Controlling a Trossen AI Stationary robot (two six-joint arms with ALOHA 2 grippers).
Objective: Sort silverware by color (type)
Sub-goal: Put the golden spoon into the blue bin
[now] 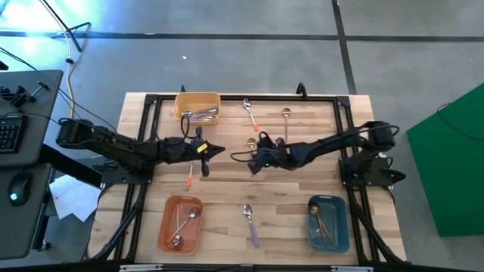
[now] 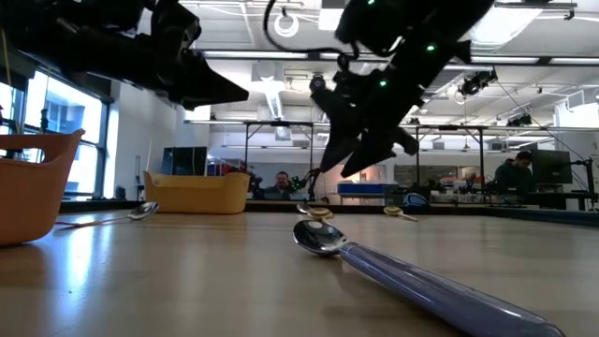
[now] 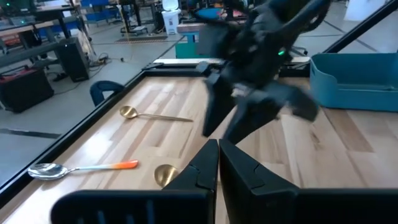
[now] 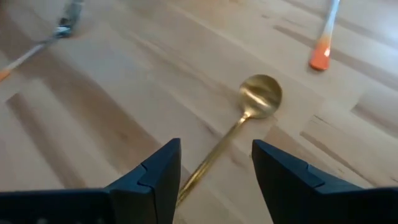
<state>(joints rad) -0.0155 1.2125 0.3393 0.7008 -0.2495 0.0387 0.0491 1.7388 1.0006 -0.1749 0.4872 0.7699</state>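
Right end effector point(image 4: 214, 165) open, empty, hovering over gold spoon point(image 4: 249, 115) mid-table point(image 1: 227, 189), its handle between the fingers. Left end effector point(image 3: 217, 165) shut, empty, just left of it. Beyond: orange-handled spoon point(image 1: 249, 113), second gold spoon point(image 1: 286, 117), yellow bin point(image 1: 197, 98).

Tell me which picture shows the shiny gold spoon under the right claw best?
The right wrist view: the shiny all-gold metal spoon lies on the table, below the open right gripper. The left wrist view shows only its bowl; the high view mostly hides it; the low view shows it small.
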